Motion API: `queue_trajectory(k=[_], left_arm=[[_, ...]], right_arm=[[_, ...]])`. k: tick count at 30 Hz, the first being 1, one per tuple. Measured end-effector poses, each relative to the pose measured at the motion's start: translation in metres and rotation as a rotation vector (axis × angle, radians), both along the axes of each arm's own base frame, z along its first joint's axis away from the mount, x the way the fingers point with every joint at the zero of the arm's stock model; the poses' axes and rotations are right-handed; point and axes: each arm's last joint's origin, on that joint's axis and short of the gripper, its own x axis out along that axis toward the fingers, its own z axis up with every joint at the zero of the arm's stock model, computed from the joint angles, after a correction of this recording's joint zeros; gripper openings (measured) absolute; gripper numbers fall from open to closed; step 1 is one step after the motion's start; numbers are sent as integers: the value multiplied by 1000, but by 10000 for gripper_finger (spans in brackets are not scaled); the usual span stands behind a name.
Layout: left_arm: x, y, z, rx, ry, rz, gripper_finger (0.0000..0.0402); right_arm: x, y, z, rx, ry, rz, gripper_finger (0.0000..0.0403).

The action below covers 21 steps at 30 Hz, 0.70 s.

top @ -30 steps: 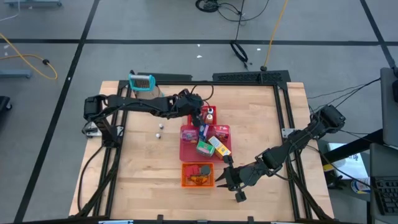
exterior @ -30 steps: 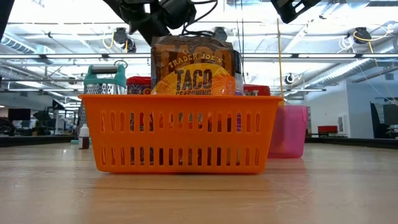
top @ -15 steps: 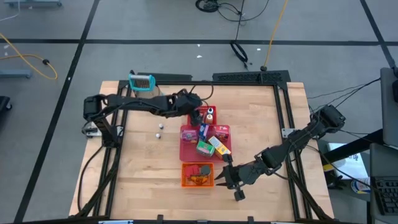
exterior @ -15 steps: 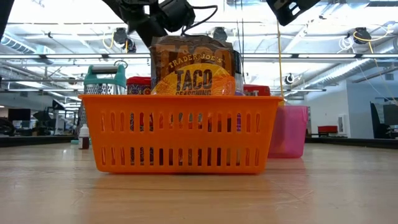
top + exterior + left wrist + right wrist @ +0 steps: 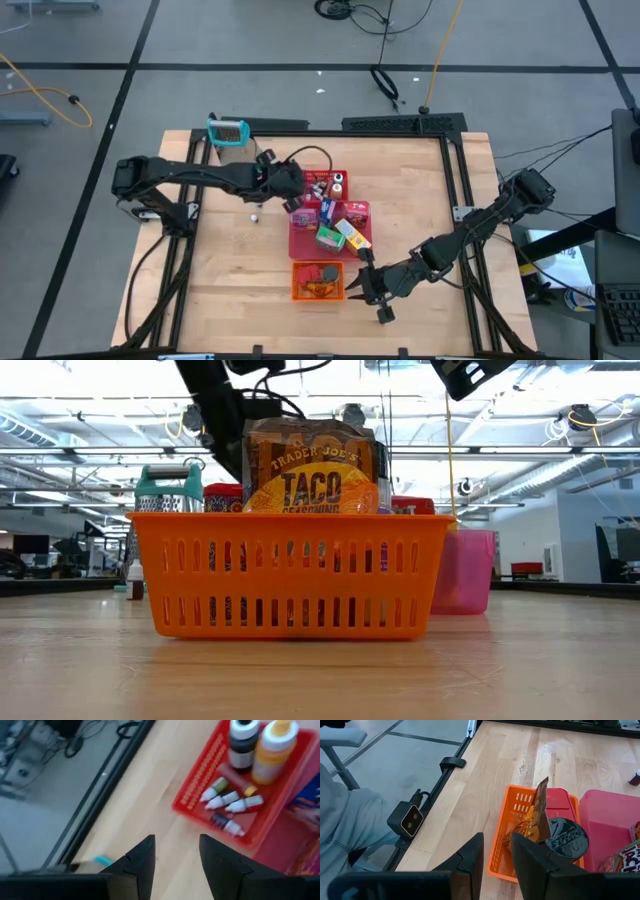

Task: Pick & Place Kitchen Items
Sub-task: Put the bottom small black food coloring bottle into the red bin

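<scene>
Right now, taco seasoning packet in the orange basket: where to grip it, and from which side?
Pinch its top edge, coming straight down from above. The taco seasoning packet stands upright and thin, with its upper part clear of the rim of the orange basket. The basket walls block a side approach.

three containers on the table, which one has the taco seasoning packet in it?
The orange basket, nearest the right gripper; the packet stands upright inside. The red tray and pink bin don't.

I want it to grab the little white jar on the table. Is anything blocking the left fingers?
Nothing visible does. Only bare table lies between the open left gripper and the little white jar.
</scene>
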Motion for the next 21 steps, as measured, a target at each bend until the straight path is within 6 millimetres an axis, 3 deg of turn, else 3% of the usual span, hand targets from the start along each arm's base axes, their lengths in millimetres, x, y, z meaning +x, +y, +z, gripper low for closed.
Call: queue_trajectory(k=[13, 21], left_arm=[[-69, -37, -38, -98, -146, 152, 159], [-93, -58, -61, -137, -234, 165, 159]], right_arm=[[0, 1, 0, 9, 4, 50, 89], [1, 1, 2, 18, -10, 50, 89]])
